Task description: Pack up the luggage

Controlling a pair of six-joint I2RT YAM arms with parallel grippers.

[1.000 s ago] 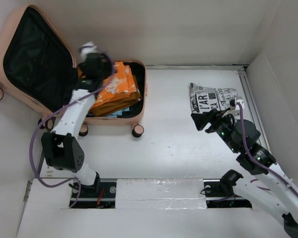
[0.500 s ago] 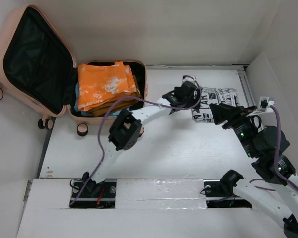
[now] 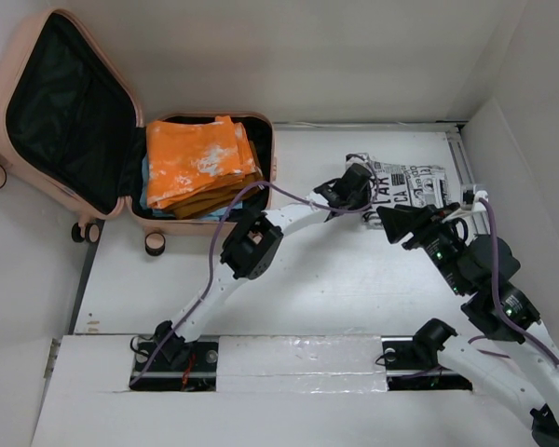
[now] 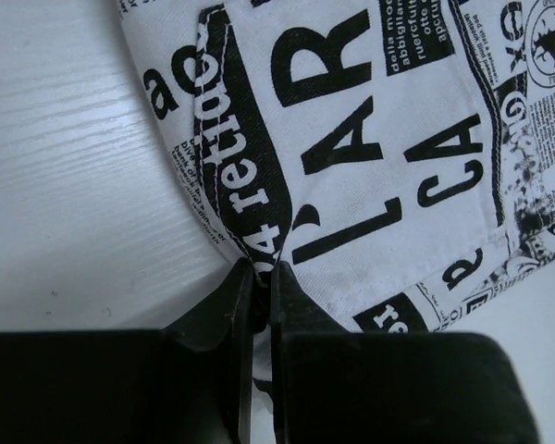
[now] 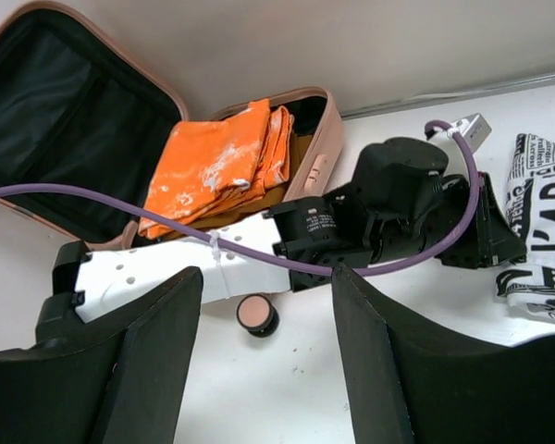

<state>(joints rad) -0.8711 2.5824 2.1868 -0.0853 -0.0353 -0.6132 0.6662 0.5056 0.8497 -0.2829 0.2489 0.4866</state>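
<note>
The luggage (image 3: 273, 173), a pale pink suitcase, lies open at the far left with its black-lined lid up and folded orange cloth (image 3: 197, 163) in its base. A black-and-white newsprint cloth (image 3: 412, 182) lies on the table at the far right. My left arm reaches across to it, and my left gripper (image 3: 360, 181) is shut on the cloth's near left edge (image 4: 259, 242); the wrist view shows the fabric pinched between the closed jaws (image 4: 262, 268). My right gripper (image 3: 393, 222) hangs open just in front of the cloth, holding nothing (image 5: 264, 277).
The left arm's white link and purple cable (image 5: 213, 264) cross the table between the luggage and the cloth. A suitcase wheel (image 5: 257, 314) stands on the table by that link. A white side wall (image 3: 531, 140) rises just right of the cloth.
My left arm swung from over the luggage across to the newsprint cloth, and its jaws closed on the cloth's edge. The right gripper rose slightly.
</note>
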